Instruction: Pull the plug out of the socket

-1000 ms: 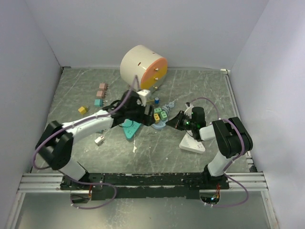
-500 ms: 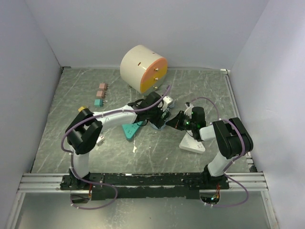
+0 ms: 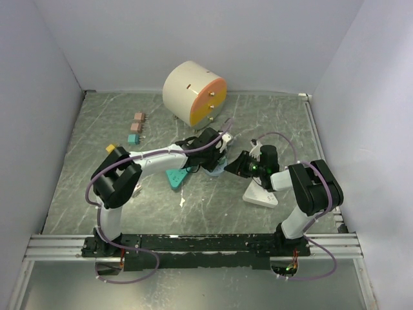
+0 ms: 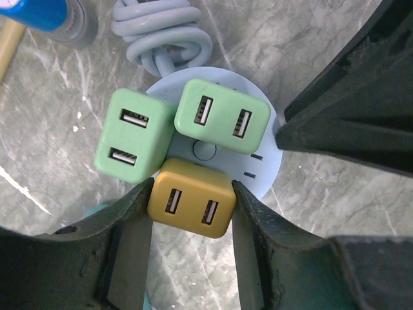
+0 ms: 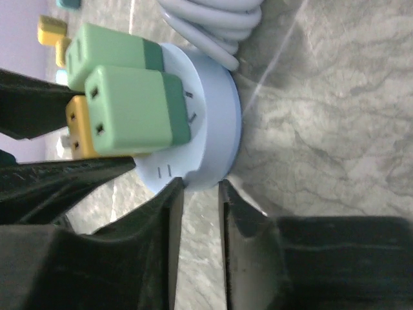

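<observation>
Yellow plug (image 4: 191,208): seated in the round pale-blue socket (image 4: 261,165) at mid-surface, just beside two green plugs (image 4: 222,116) in the same socket. The left gripper (image 4: 191,194) is clenched on it, one finger pressed against each side. Right gripper (image 5: 197,190): at the socket's rim; whether it grips cannot be told. Grey cable (image 4: 171,42): coiled against the socket's edge on the marbled surface (image 4: 322,206).

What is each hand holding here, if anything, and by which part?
The left hand clamps the yellow plug by its two opposite sides. The right hand sits at the rim of the socket; whether it grips cannot be told.
</observation>
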You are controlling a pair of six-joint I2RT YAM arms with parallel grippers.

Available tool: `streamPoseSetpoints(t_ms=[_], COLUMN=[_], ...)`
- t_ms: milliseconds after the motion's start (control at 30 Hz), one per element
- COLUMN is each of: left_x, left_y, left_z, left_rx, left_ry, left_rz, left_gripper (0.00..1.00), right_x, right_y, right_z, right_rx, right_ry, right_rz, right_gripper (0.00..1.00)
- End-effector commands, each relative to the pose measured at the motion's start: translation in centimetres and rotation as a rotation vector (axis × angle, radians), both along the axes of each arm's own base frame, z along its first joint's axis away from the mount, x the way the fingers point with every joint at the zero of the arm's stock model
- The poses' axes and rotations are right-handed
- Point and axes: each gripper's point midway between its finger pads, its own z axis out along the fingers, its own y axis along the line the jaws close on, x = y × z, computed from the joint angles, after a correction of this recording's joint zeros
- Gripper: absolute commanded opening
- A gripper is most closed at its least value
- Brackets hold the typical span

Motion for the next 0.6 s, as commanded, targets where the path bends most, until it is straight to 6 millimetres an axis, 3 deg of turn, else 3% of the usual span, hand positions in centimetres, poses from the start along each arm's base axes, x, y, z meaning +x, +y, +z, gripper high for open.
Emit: streamPoseSetpoints(t_ms=[0,67,133,400,567], left_x=[-0.5,-0.8,-1.3,-2.6,-3.2], left_y=[-0.9,-1.1,-1.5,-3.2,-3.6], left_z=[1.8,1.9,2.2,3.5,3.1], left_rx=[-0.15,-0.206,-0.27,-0.447,-0.474], left_ry=[0.058,0.098,0.141,0.222,0.252], left_rz=[0.048,0.053,0.042,0.017,0.001], left_gripper=[0.07,0.07,0.07,0.07,0.07], right_x=[-3.1,-3.3,-3.3,-2.7,-2.5], right_y=[-0.3,0.0,0.4,1.6,1.7], right_z=[-1.8,-1.5,-1.1,-0.2,-0.3], right_rx=[-0.017,0.009,0.041,0.139,0.156], right_ry=[0.108,0.113,0.122,0.152,0.149], right_rz=[0.038,0.043,0.05,0.063,0.054], right_gripper=[0.37,0.48,0.52,0.51,0.46])
